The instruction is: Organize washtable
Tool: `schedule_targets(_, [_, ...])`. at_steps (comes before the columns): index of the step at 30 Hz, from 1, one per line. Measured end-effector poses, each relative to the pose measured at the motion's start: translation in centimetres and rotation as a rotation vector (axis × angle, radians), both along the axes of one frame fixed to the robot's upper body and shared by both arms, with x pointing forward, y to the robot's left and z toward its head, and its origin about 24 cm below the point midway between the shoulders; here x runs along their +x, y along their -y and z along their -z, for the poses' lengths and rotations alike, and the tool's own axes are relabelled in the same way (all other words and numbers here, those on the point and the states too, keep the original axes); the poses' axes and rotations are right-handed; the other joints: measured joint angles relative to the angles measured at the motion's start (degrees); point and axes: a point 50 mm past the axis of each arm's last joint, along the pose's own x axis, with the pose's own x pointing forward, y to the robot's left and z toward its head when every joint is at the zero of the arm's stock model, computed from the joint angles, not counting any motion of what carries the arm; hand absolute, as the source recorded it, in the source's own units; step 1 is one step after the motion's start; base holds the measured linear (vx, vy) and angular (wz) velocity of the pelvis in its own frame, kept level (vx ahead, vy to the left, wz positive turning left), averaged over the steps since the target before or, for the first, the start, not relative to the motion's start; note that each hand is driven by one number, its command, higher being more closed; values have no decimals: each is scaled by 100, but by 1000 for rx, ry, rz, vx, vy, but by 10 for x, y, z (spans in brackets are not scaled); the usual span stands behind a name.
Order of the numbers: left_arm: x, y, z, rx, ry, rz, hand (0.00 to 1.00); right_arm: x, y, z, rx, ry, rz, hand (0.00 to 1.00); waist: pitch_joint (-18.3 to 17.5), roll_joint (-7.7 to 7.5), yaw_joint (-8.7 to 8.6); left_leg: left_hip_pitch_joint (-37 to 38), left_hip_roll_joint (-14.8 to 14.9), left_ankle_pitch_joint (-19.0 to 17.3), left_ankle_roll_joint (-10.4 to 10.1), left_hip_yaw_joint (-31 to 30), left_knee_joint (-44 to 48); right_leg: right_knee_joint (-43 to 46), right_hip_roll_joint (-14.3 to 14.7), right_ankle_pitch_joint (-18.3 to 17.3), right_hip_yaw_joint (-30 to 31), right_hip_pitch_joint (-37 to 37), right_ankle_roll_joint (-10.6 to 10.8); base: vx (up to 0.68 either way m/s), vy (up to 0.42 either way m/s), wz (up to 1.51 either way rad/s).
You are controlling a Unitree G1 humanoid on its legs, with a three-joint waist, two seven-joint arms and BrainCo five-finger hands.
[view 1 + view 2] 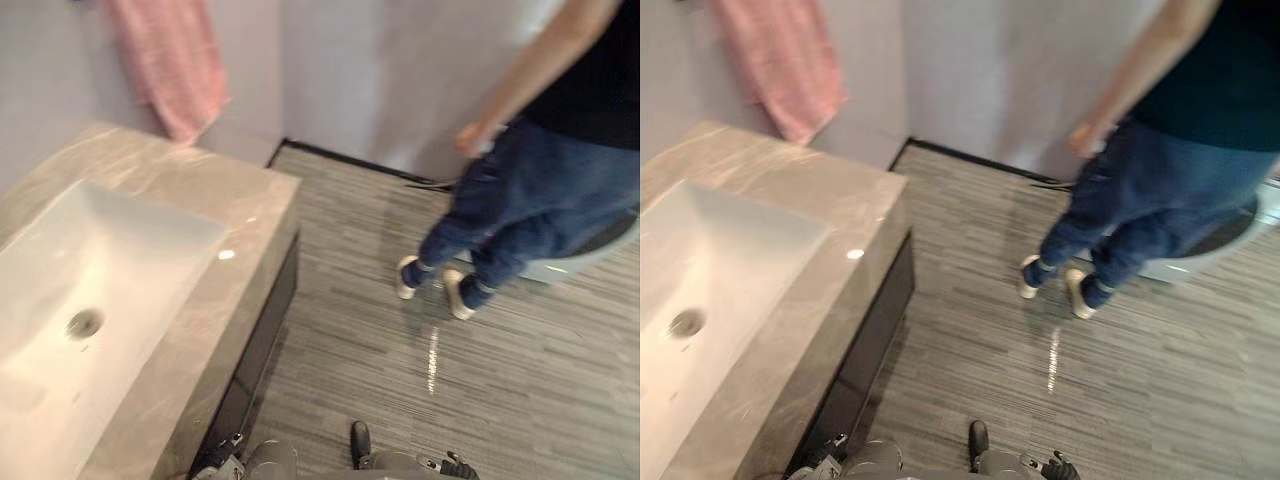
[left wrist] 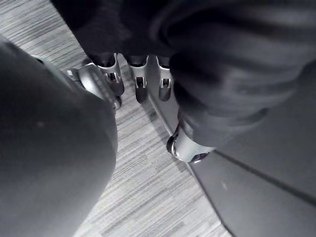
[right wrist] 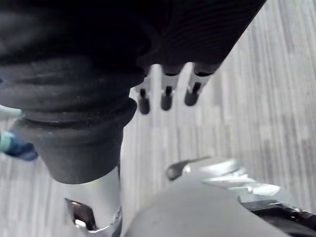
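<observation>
The washtable (image 1: 245,205) is a grey marble counter on my left, with a white rectangular sink (image 1: 120,250) sunk into it and a drain (image 1: 85,323) at its bottom. A pink towel (image 1: 170,60) hangs on the wall behind the counter. My left hand (image 2: 140,81) hangs low over the striped floor beside the dark cabinet front (image 2: 256,187), its fingers relaxed and holding nothing. My right hand (image 3: 167,96) hangs over the floor too, fingers straight and apart from the thumb, with nothing in it.
A person (image 1: 545,190) in blue jeans, a dark top and light shoes is on the grey striped floor (image 1: 380,330) to the right. A pale round object (image 1: 1210,250) sits behind their legs. White walls close off the back.
</observation>
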Motion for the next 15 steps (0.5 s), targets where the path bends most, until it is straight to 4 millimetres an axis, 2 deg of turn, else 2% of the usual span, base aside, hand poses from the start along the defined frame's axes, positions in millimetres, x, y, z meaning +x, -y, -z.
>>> schedule_targets(3, [2, 2, -1, 70, -5, 80, 0, 1, 3, -1, -13, 1, -10, 0, -101, 120, -144, 190, 80, -31, 58, 431, -268, -170, 66, 47, 191, -88, -56, 91, 26, -91])
schedule_targets(5, [2, 7, 0, 67, -12, 103, 0, -4, 10, -1, -32, -14, -8, 0, -102, 282, -135, 396, 93, -74, 177, 690, -353, -123, 164, 229, 524, -146, 128, 187, 61, -99])
schedule_targets(6, [1, 8, 0, 67, -13, 109, 0, -3, 12, -2, -36, -13, -9, 0, -98, 322, -115, 454, 94, -94, 212, 723, -370, -100, 218, 236, 652, -170, 139, 154, 80, -116])
schedule_targets(9, [0, 7, 1, 77, -23, 135, 0, 0, 12, -2, -35, -7, -12, 0, -106, 328, -131, 682, 93, -116, 253, 1050, -401, -2, 407, 264, 1121, -245, 144, 126, 71, -126])
schedule_targets(12, [4, 9, 0, 95, -25, 208, 0, 4, 13, -3, -38, 9, -1, 0, -174, 299, -142, 758, 72, -191, 385, 1770, -501, 11, 662, 583, 1623, -582, 136, 40, 67, -167])
schedule_targets(13, [6, 8, 0, 104, -26, 240, 0, 7, 14, -4, -39, 17, 17, 0, -175, 289, -167, 715, 69, -200, 403, 2193, -514, -2, 813, 916, 1660, -802, 81, -30, 118, -218])
schedule_targets(14, [9, 8, 0, 112, -29, 266, 0, 12, 12, -4, -31, 32, 33, 0, -166, 267, -151, 559, 105, -158, 465, 2638, -311, -91, 974, 1556, 1372, -1009, -152, -47, 126, -236])
schedule_targets(15, [11, 4, -1, 126, -31, 281, 0, 17, 11, -5, -29, 45, 33, 0, -112, 217, -102, 374, 175, -171, 499, 2805, -20, -218, 994, 1971, 1102, -1061, -406, -113, 113, -242])
